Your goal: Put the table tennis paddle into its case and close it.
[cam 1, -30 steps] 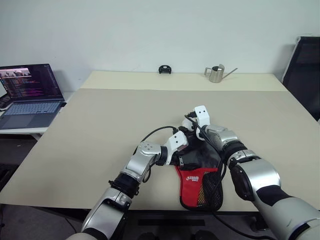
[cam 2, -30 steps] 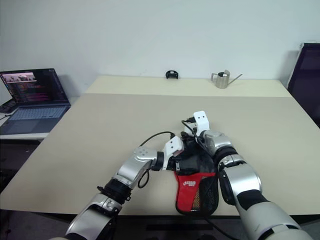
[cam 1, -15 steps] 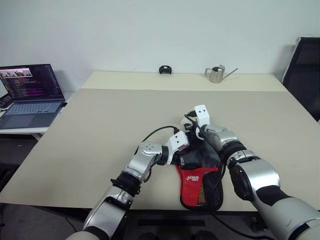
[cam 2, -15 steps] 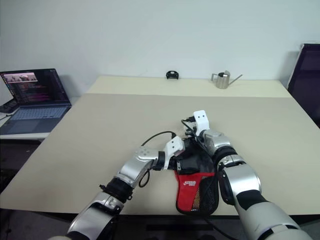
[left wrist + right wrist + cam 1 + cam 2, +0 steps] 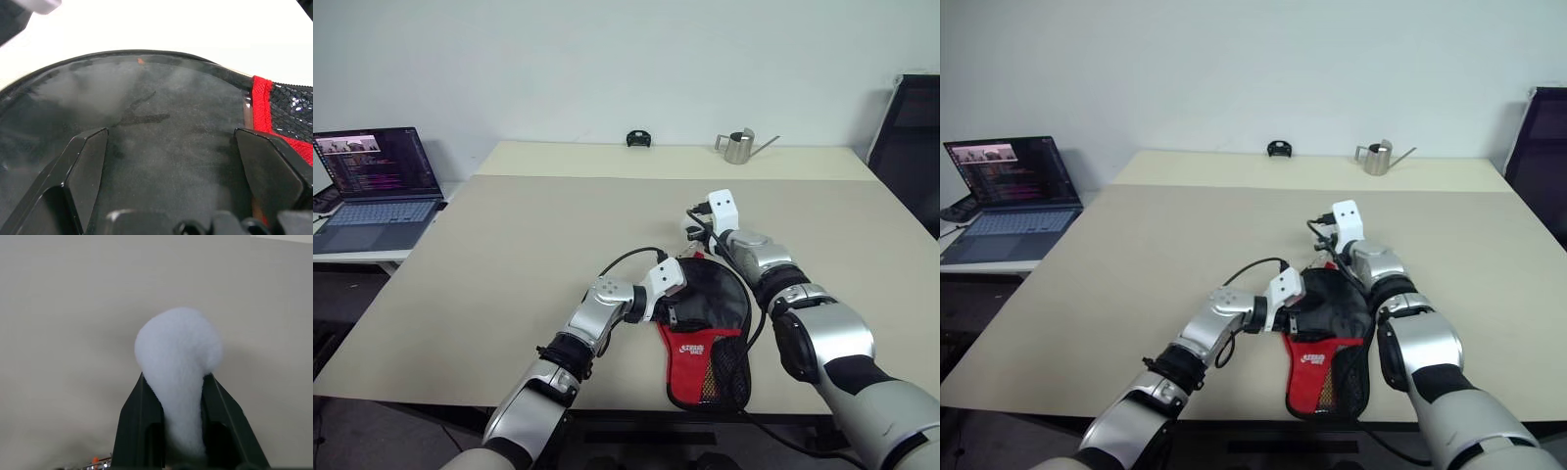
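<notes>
The case (image 5: 707, 328) lies flat near the table's (image 5: 509, 245) front edge, its round black end at twelve o'clock and its red panel and mesh pocket at six. It looks soft, light and floppy, likely to bunch if pushed, so it is best taken by its zip charm. The paddle is presumably already inside, though that is hard to confirm. The right gripper (image 5: 177, 396) is clamped on the white ball charm (image 5: 180, 352) at the case's twelve o'clock. The left gripper (image 5: 171, 161) rests spread wide on the black fabric at nine o'clock, grasping nothing.
</notes>
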`<state>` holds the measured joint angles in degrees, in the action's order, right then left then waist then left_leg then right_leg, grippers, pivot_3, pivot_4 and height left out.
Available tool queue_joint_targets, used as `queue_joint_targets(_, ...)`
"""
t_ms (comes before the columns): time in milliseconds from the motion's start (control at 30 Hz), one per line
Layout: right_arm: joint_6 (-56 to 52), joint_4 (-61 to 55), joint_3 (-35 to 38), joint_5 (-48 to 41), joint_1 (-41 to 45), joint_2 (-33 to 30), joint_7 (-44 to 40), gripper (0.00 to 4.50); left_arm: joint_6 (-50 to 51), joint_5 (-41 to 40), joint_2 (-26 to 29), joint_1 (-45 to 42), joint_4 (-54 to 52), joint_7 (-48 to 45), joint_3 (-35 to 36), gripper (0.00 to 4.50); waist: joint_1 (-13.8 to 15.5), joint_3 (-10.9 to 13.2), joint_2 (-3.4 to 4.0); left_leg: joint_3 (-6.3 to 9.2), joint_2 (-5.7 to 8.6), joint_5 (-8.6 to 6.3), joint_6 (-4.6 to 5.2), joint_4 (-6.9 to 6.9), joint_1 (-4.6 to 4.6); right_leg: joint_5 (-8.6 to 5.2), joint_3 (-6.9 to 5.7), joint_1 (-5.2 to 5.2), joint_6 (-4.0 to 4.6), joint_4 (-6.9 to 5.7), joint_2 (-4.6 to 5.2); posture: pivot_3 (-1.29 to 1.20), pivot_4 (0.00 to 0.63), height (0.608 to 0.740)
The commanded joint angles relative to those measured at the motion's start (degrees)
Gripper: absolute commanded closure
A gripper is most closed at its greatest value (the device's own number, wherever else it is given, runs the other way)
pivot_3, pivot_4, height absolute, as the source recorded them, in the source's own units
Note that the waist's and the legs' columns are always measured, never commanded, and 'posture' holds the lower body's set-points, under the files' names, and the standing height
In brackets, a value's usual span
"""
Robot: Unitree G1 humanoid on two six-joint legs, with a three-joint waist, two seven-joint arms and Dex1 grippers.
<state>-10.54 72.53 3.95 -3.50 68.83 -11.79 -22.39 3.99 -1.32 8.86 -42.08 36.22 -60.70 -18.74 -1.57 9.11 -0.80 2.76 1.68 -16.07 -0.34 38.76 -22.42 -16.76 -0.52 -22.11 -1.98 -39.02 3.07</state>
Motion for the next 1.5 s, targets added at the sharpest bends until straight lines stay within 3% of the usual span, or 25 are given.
queue_joint_targets(33,1.57,-1.62,1.38,0.08,1.71,-2.52,0.92,4.15,0.86,3.57,0.25,2.47,6.32,-0.49,-3.24,0.0,0.01,-0.01,0.01,0.0,0.0,-0.01,0.01,0.0,0.04,0.0,0.0,0.04,0.0,0.0,0.0,0.0,0.15,0.74)
queue_joint_targets(400,0.82,-3.25,1.08,0.86,-3.65,-8.66,2.57,4.15,0.06,3.6,-0.49,2.08,8.66,-0.86,-3.29,0.0,0.1,-0.01,0.02,0.07,0.01,-0.05,0.08,-0.04,0.62,-0.01,-0.06,0.65,0.0,0.1,0.0,0.0,0.15,0.74)
queue_joint_targets(533,-2.34,-8.92,1.23,0.35,-8.12,-12.58,0.17,4.15,-0.32,3.57,-0.84,1.63,9.56,-1.0,-3.26,0.0,0.28,-0.03,0.04,0.07,0.01,-0.04,0.08,-0.03,0.64,-0.01,-0.07,0.68,0.0,0.08,0.01,0.0,0.15,0.74)
queue_joint_targets(633,-8.12,-20.14,0.92,-0.37,-14.3,-15.13,-2.45,4.15,-0.67,3.62,-1.18,1.1,10.45,-1.01,-3.14,0.0,0.64,-0.03,0.04,0.1,0.04,-0.05,0.09,-0.03,0.62,-0.01,-0.09,0.71,-0.01,0.14,0.03,0.0,0.15,0.74)
queue_joint_targets(867,-32.89,-65.37,3.42,-6.28,-37.32,-21.35,-6.49,4.16,-1.47,3.66,-1.91,-0.33,12.65,-1.03,-2.64,0.0,1.65,-0.09,0.16,0.15,0.04,-0.07,0.11,-0.05,0.53,-0.03,-0.12,0.68,-0.04,0.2,0.03,0.0,0.15,0.74)
queue_joint_targets(1067,-47.44,-89.44,4.71,-12.66,-51.37,-26.07,-9.64,4.16,-2.3,3.79,-2.76,-1.68,14.69,-1.05,-2.54,0.0,1.91,-0.12,0.13,0.24,0.04,-0.07,0.12,-0.05,0.59,-0.05,-0.22,0.76,-0.08,0.23,-0.01,0.0,0.15,0.74)
queue_joint_targets(1267,-57.94,-104.67,7.62,-20.65,-62.89,-30.33,-13.38,4.16,-3.21,3.94,-3.84,-2.83,16.47,-1.22,-2.45,0.0,2.36,-0.11,0.02,0.29,0.09,-0.09,0.14,-0.05,0.55,-0.07,-0.26,0.81,-0.11,0.36,-0.02,0.0,0.15,0.74)
queue_joint_targets(1500,-59.08,-111.49,10.55,-25.41,-75.86,-35.01,-17.47,4.16,-3.91,4.37,-4.65,-3.4,17.65,-1.46,-2.37,0.0,2.89,-0.1,-0.1,0.33,0.1,-0.11,0.15,-0.06,0.58,-0.26,-0.32,0.91,-0.45,0.44,-0.02,0.0,0.15,0.74)
